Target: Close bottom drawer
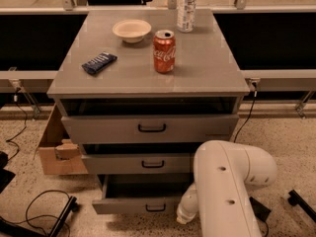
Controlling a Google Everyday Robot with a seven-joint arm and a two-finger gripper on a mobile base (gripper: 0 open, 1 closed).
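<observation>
The bottom drawer (138,205) is the lowest of three grey drawers in the cabinet. It has a small black loop handle (156,208) and stands partly pulled out, showing a strip of its grey interior (143,187). My white arm (227,186) rises in the lower right. Its wrist end (185,210) sits right against the right end of the drawer's front. My gripper shows just left of that wrist, low at the drawer's right end.
The middle drawer (138,163) and top drawer (148,128) also stand slightly out. The cabinet top holds a cola can (164,51), a bowl (131,30), a bottle (186,5) and a blue packet (98,62). A cardboard box (55,152) and cables (34,211) lie left.
</observation>
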